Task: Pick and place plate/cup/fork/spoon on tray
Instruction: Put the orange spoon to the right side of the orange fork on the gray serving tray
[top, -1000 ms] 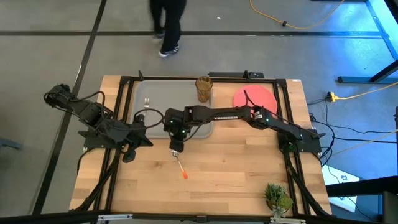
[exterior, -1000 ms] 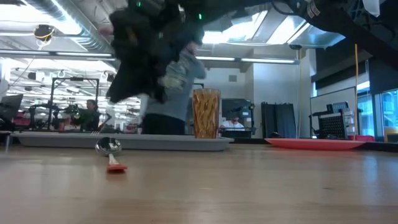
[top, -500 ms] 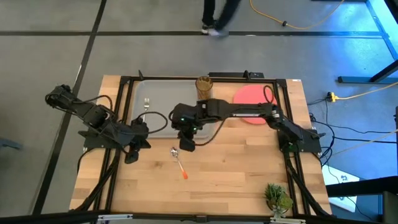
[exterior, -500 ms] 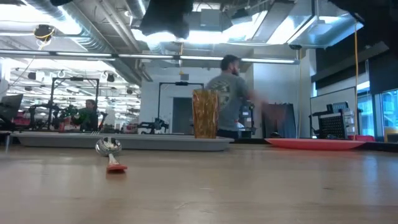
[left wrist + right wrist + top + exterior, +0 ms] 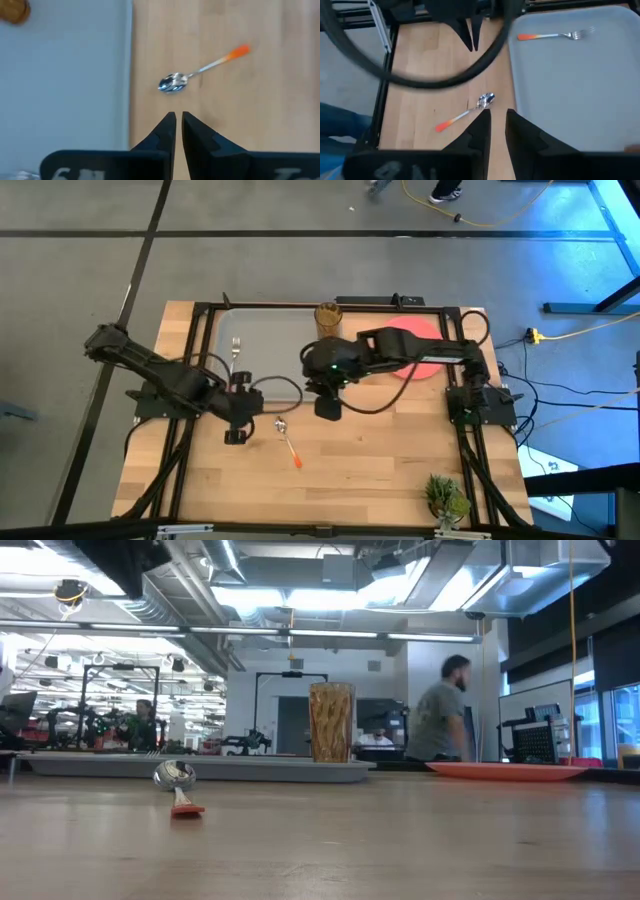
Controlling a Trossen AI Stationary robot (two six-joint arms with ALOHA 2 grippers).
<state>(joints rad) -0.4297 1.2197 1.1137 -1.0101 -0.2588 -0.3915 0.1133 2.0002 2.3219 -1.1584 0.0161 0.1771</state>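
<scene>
The grey tray (image 5: 262, 330) lies at the table's far left. The fork (image 5: 236, 350) lies flat on it, and the amber cup (image 5: 327, 320) stands upright at its far right corner. The coral plate (image 5: 412, 340) lies on the table right of the tray, partly under my right arm. The spoon (image 5: 287, 440) lies flat on the wood just near of the tray, with its bowl toward the tray and its orange handle end (image 5: 297, 463) toward the near edge. My left gripper (image 5: 235, 434) is shut and empty, left of the spoon. My right gripper (image 5: 326, 409) is narrowly open and empty, right of the spoon's bowl.
A small green plant (image 5: 445, 498) stands at the near right corner. Black frame rails (image 5: 196, 360) run along the table's left and right sides. A person (image 5: 440, 710) walks in the room behind the table. Bare wood (image 5: 380, 450) spreads near of the tray.
My right gripper has risen from over the spoon's bowl and gone toward the table's right edge, leaving the low view. My left gripper has gone right and a little near, toward the spoon. The spoon has stayed in place.
</scene>
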